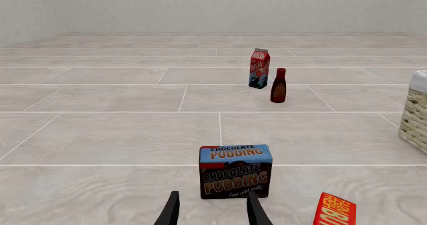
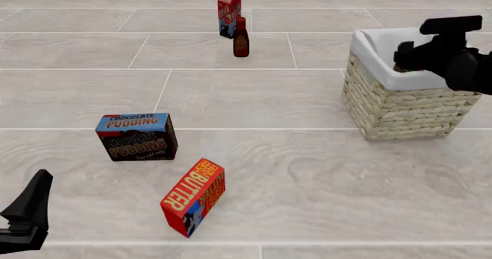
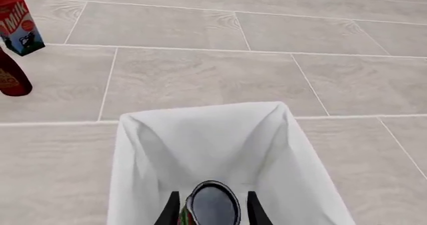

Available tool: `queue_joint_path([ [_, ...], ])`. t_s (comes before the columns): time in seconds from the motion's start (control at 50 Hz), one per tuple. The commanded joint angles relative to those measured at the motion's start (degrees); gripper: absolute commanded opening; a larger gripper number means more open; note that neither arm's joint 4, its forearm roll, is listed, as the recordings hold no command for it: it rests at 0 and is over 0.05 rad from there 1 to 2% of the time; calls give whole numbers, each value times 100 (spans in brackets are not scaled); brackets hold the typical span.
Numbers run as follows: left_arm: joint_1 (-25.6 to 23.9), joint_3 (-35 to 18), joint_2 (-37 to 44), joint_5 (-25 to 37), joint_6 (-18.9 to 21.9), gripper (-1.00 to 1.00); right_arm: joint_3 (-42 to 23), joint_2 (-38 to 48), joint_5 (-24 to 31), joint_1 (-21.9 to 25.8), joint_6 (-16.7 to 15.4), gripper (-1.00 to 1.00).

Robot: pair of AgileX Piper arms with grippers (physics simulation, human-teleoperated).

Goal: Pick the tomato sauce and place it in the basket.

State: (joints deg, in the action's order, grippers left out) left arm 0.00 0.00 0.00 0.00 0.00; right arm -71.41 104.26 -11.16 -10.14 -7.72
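Note:
The tomato sauce (image 3: 212, 205) shows in the right wrist view as a small can with a dark grey top and a red and green label. It sits low inside the white lining of the basket (image 3: 200, 135), between the fingers of my right gripper (image 3: 212, 212). The fingers stand open, with a narrow gap on each side of the can. In the front view the right gripper (image 2: 401, 57) hovers over the wicker basket (image 2: 400, 109) at the right, and the can is hidden there. My left gripper (image 1: 213, 210) is open and empty at the near left (image 2: 31, 204).
A chocolate pudding box (image 2: 137, 137) stands just ahead of the left gripper. A butter box (image 2: 193, 197) leans to its right. A milk carton (image 2: 228, 12) and a dark brown bottle (image 2: 241, 37) stand far back. The floor is pale tile.

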Motion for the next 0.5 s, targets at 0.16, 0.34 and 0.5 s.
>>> queue_joint_path([
  [0.16,0,0,0,0,0,100,-16,-44,39,37,199,100],
  [0.34,0,0,0,0,0,100,29,-163,60,32,248,100],
  [0.5,0,0,0,0,0,100,65,-341,70,26,261,100],
])
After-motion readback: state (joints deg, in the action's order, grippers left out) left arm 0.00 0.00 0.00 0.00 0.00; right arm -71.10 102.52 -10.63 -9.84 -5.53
